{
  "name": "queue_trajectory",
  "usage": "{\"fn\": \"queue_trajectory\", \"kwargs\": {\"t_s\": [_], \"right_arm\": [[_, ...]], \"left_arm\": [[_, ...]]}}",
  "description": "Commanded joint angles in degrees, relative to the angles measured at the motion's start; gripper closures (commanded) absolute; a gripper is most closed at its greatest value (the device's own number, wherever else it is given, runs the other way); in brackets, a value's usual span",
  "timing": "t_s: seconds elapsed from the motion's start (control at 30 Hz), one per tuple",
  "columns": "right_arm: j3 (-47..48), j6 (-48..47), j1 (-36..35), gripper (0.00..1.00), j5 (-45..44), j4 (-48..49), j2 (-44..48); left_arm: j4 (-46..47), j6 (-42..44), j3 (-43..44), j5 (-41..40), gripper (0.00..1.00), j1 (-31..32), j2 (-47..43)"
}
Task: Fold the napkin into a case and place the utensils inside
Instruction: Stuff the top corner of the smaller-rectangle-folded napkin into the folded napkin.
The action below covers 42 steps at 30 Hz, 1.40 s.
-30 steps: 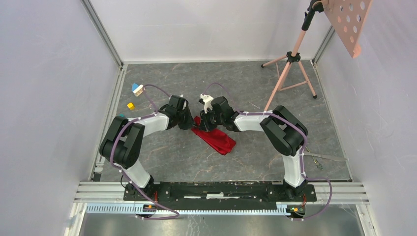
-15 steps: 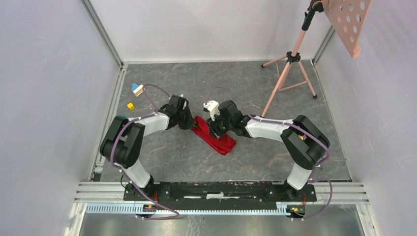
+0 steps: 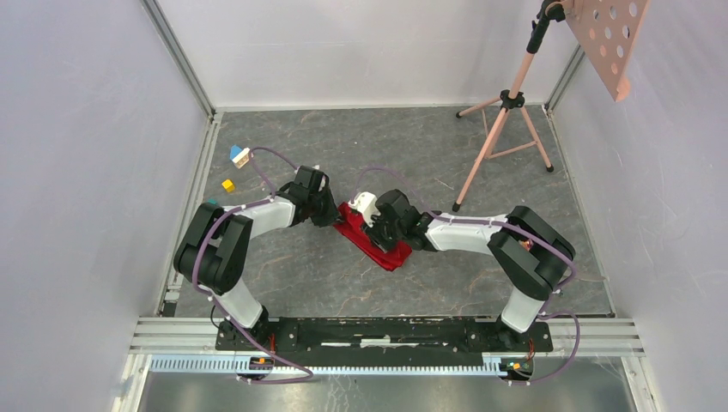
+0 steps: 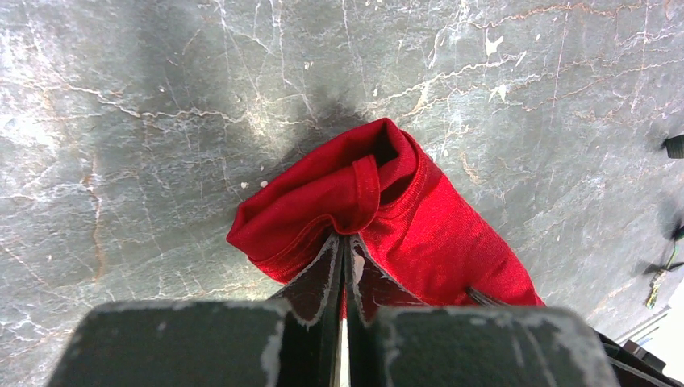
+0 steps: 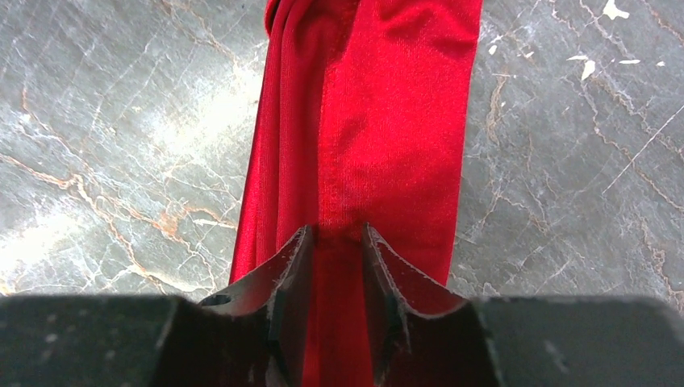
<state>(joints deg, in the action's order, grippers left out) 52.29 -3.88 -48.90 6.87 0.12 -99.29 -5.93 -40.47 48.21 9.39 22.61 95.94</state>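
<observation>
Red cloth lies in a long thin strip on the grey table point(image 3: 292, 266), between my two arms. This is the napkin point(image 3: 375, 239). My left claw point(image 4: 344, 238) is clenched on a fold at one end of it. My right claw point(image 5: 337, 230) is down on the other part, with its two fingers a little apart and red cloth between them. I cannot tell if it grips the cloth or only presses on it. I think I am in the middle of the folding, and the case is not done yet. To do this well, I should hold the left end firm and work the right claw slowly, so the folds stay straight and flat. If I pull too hard, the strip may fall open. The rolled end by the left claw has a small dark hole point(image 4: 385, 151), and I see nothing inside it. I cannot see the utensils from here.
</observation>
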Motion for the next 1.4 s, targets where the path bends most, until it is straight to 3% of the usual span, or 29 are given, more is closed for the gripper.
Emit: {"fn": "queue_trajectory", "kwargs": {"t_s": [0.0, 0.13, 0.2, 0.33, 0.53, 0.63, 0.83, 1.03, 1.37], "right_arm": [[-1.31, -1.40, -1.18, 0.69, -3.53, 2.63, 1.40], [-1.18, -0.40, -1.62, 0.87, -4.50, 3.44, 0.69], [-1.31, 0.32, -1.88, 0.92, -5.10, 3.49, 1.22], [-1.14, 2.36, -1.98, 0.98, -4.51, 2.53, 2.85], [-1.84, 7.03, -2.07, 1.00, -3.42, 2.17, 3.94], [-2.06, 8.87, -2.18, 1.00, -2.80, 1.81, 5.01], [-2.33, 11.36, -2.40, 1.00, -0.37, 1.78, 6.01], [-1.78, 13.62, -3.12, 0.99, 0.34, 1.16, 5.32], [0.08, 16.57, -3.91, 0.99, 1.29, -1.40, 4.51]], "left_arm": [[-5.21, 0.39, -1.67, -4.41, 0.94, -0.55, -0.10], [-5.27, 1.05, -1.62, -3.42, 0.91, -0.60, -2.01], [-5.03, 1.35, -2.07, -2.91, 0.85, -0.49, -4.15], [-6.06, 1.03, -3.21, -2.72, 0.63, -0.59, -9.51], [-12.13, -1.11, -5.64, -2.25, 0.40, -0.58, -17.01], [-13.79, -3.85, -8.29, -0.06, 0.37, -0.57, -20.34], [0.17, -16.21, -17.65, 12.51, 0.38, 1.20, -22.52], [5.25, -18.15, -19.04, 10.42, 0.47, 4.06, -18.67], [12.63, -21.76, -22.39, 7.09, 0.75, 5.72, -15.01]]}}
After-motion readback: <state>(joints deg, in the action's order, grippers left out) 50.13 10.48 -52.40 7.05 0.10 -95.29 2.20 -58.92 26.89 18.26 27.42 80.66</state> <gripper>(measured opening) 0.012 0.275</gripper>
